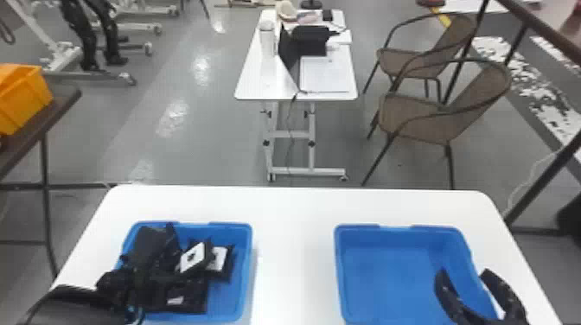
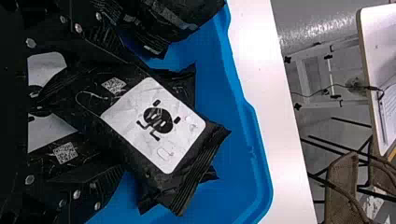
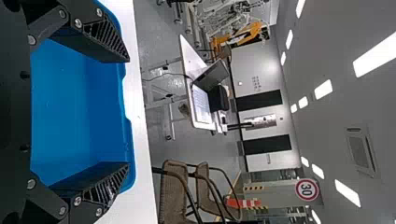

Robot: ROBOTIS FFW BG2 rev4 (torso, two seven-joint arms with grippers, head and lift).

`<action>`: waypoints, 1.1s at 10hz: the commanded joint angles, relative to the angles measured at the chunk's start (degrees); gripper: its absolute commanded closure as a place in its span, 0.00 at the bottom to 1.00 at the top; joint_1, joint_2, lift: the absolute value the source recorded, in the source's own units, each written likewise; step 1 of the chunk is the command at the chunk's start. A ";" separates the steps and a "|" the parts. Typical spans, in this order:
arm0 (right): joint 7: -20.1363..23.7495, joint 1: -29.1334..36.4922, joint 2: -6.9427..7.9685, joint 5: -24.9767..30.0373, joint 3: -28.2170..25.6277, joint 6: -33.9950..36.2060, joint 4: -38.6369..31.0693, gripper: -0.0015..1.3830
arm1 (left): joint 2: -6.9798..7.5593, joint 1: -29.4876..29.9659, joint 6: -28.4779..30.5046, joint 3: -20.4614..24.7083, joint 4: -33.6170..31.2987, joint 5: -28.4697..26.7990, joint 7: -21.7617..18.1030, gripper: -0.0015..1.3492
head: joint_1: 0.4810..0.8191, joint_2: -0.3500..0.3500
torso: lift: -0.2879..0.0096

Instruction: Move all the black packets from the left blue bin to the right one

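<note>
Black packets (image 1: pixel 153 246) lie heaped in the left blue bin (image 1: pixel 243 276) on a white table (image 1: pixel 294 259), with the left gripper (image 1: pixel 140 281) low over the pile and its two flat fingers spread apart. One packet with a white label (image 2: pixel 154 126) rests at a slant across another in the left wrist view, its crimped end beyond the fingertips; more labelled packets show between the fingers, though whether any of them touches a finger cannot be told. Nearer the robot, a further packet (image 1: pixel 186 298) lies in the same bin. Across the table, well apart from the first container, sits the right blue bin (image 1: pixel 389 268), its floor in view. The right gripper (image 1: pixel 464 273) is poised at that bin's outer side, black fingers parted, with nothing between them. Beyond the work area, a second white table (image 1: pixel 255 84) holds an open laptop (image 1: pixel 324 73), a dark bag (image 1: pixel 309 34) and a pale cylinder (image 1: pixel 267 39), with a dark cable (image 1: pixel 290 129) hanging below. Two brown chairs, one (image 1: pixel 441 114) in front of the other (image 1: pixel 410 62), stand to its right, while an orange bin (image 1: pixel 26 97) sits on a brown table (image 1: pixel 65 93) at far left.
</note>
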 commanded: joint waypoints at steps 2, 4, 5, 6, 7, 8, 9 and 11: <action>0.12 0.03 0.75 -0.35 0.00 0.19 0.21 0.18 | 0.08 -0.59 0.34 0.51 0.28 0.47 -2.36 0.62 | 0.63 0.55 | 0.97; 0.21 0.12 0.75 -0.52 0.00 0.27 0.30 0.18 | 0.52 -0.59 0.25 1.04 -0.33 0.47 -5.09 0.70 | 0.63 0.54 | 0.97; 0.30 0.03 0.75 -0.52 0.00 0.45 0.30 0.18 | 0.52 -0.06 1.13 1.56 -1.65 0.47 -5.70 0.82 | 0.63 0.54 | 0.97; 0.38 -0.06 0.75 -0.52 0.00 0.54 0.30 0.18 | 0.35 0.99 2.01 2.27 -4.11 0.47 -6.23 0.82 | 0.63 0.54 | 0.97; 0.47 -0.06 0.75 -0.52 0.00 0.54 0.21 0.18 | 0.35 2.49 3.33 3.23 -7.63 0.47 -6.85 0.82 | 0.63 0.54 | 0.97; 0.56 -0.15 0.75 -0.52 0.00 0.62 0.21 0.18 | 0.08 4.77 4.82 4.55 -12.99 0.82 -7.46 0.82 | 0.63 0.54 | 0.97; 0.74 -0.24 0.75 -0.52 0.00 0.62 0.21 0.18 | -0.44 7.41 7.02 5.70 -19.67 0.99 -8.08 0.82 | 0.63 0.55 | 0.97; 1.09 -0.24 0.75 -1.23 0.35 0.62 -0.75 0.18 | -0.62 10.31 8.60 4.11 -32.06 -2.08 -8.60 0.82 | 0.63 0.54 | 0.97</action>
